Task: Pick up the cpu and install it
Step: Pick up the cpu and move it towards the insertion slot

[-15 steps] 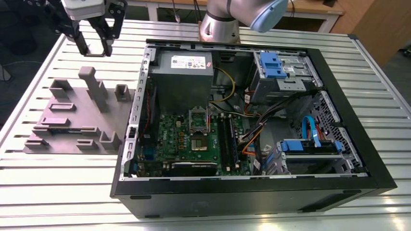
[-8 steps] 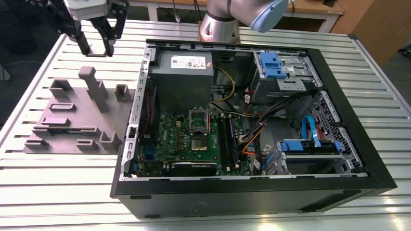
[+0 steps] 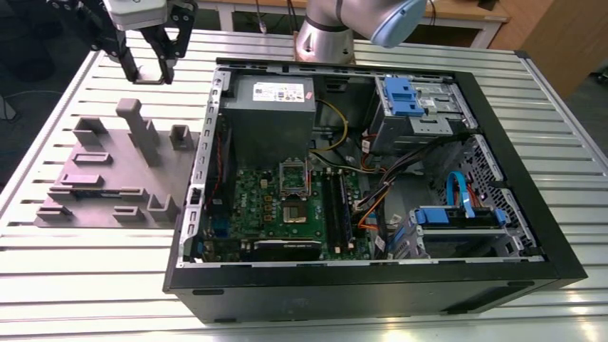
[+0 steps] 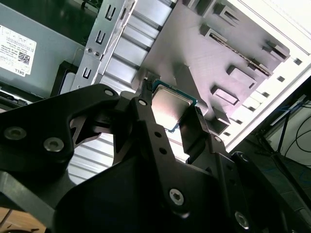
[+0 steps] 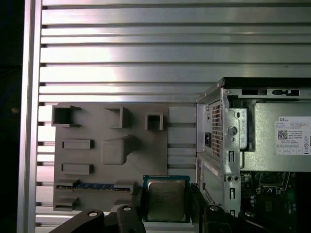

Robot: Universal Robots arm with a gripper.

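The small, flat, square cpu with a silvery-grey metal top and thin green rim (image 5: 166, 199) is clamped between the black jaws, which are closed on two of its opposite edges, as the first wrist view shows. It hangs above the ribbed metal counter (image 3: 85, 285), near one end of the grey moulded parts tray (image 3: 95, 178) and just beside the open black computer case (image 3: 380, 281). I judge it light, stiff and slick on top — fragile underneath — so a grip on the edges suits it.

Slatted metal table (image 3: 95, 278) carries two things: grey fixture tray (image 3: 105, 182) roughly beneath the gripper (image 3: 152, 77) – open PC case (image 3: 371, 288) just beside the tray, off to the gripper's side.
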